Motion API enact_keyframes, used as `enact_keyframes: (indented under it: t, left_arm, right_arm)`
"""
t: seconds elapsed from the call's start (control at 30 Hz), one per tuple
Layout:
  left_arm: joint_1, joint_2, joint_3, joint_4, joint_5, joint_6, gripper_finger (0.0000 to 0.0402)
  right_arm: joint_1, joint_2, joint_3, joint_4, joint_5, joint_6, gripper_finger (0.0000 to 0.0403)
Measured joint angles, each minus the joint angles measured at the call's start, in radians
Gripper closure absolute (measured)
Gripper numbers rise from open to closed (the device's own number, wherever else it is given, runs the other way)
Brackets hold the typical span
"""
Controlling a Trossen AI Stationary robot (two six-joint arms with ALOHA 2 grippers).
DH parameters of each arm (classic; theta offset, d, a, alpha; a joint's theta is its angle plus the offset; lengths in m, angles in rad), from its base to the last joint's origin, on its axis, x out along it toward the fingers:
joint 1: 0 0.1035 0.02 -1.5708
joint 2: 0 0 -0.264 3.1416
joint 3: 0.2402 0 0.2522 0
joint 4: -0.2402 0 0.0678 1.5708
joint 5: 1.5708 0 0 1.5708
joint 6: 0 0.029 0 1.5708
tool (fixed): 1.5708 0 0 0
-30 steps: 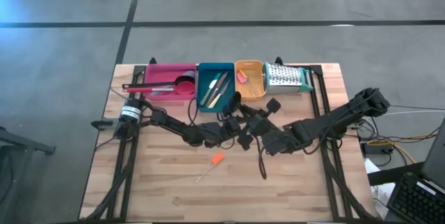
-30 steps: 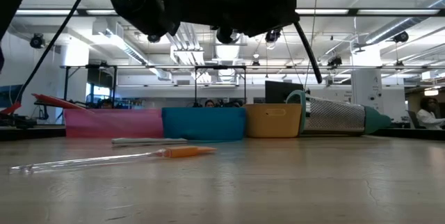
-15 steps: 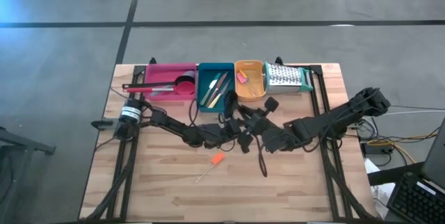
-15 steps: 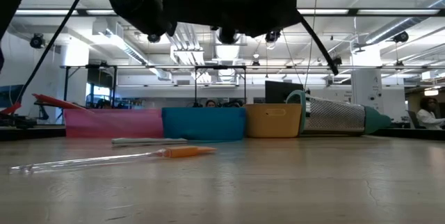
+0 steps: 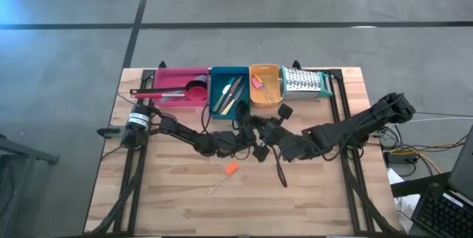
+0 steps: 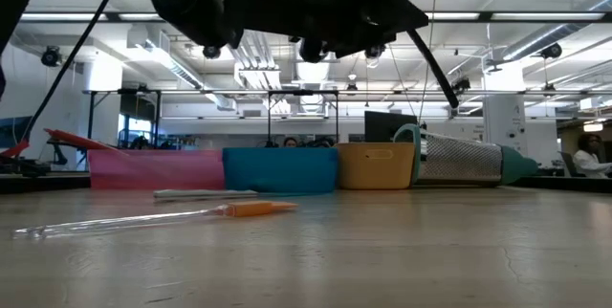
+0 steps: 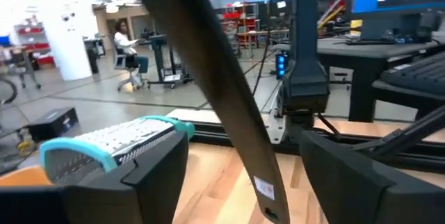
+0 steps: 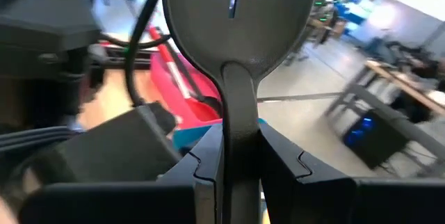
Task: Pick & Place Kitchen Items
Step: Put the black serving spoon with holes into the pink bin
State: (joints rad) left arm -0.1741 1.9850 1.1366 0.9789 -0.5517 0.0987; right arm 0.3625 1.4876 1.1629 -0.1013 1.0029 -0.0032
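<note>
High view: a wooden desk (image 5: pixel 170 201) with two dark arms meeting near its middle. The right gripper (image 8: pixel 240 156) pinches the neck of a black slotted turner (image 8: pixel 240 15), fingers (image 8: pixel 201 165) closed tight on it (the handle (image 5: pixel 281 173) trails toward the front edge). The left gripper (image 7: pixel 243 182) hangs just beside it with its fingers (image 7: pixel 156 175) spread wide apart; the turner's handle passes between them, and whether it touches them is unclear. Along the back edge sit a pink tray (image 5: pixel 168 80), a teal tray (image 5: pixel 242 72) holding thin knives (image 5: pixel 229 94), an orange tray (image 5: pixel 270 96), and a grater (image 5: pixel 304 83). An orange-tipped clear stick (image 5: pixel 224 177) lies alone toward the front of the desk.
</note>
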Motion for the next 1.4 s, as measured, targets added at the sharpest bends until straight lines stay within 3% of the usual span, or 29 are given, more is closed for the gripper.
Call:
enact_keyframes:
  t: [0.17,0.4,0.53,0.77,0.87,1.0,1.27,1.4]
  left_arm:
    - [0.0,-0.003,0.004,-0.003,0.1,0.02,0.0115]
    - [0.0,-0.004,0.005,-0.074,0.081,0.026,0.0145]
    - [0.0,-0.005,0.005,-0.085,0.08,0.012,0.0203]
    - [-0.003,-0.005,0.005,-0.084,0.084,0.02,0.0354]
    - [-0.003,-0.005,0.005,-0.085,0.097,0.026,0.0384]
    - [-0.003,-0.005,0.004,-0.085,0.117,0.042,0.0363]
    - [-0.002,-0.005,0.004,-0.078,0.12,-0.001,0.0227]
    - [-0.002,-0.005,0.015,-0.073,0.117,-0.004,0.0181]
  right_arm:
    - [-0.019,-0.007,0.0,0.002,-0.118,0.003,0.0352]
    - [-0.024,-0.023,0.0,-0.029,-0.145,0.0,0.0352]
    - [-0.023,-0.044,0.0,-0.056,-0.149,0.031,0.0352]
    - [-0.023,-0.047,-0.001,-0.07,-0.151,0.052,0.0352]
    - [-0.023,-0.047,-0.001,-0.07,-0.151,0.052,0.0352]
    - [-0.023,-0.047,-0.001,-0.072,-0.167,0.052,0.0352]
    - [-0.023,-0.047,-0.001,-0.072,-0.171,0.053,0.0352]
    - [-0.023,-0.047,-0.001,-0.07,-0.178,0.059,0.0352]
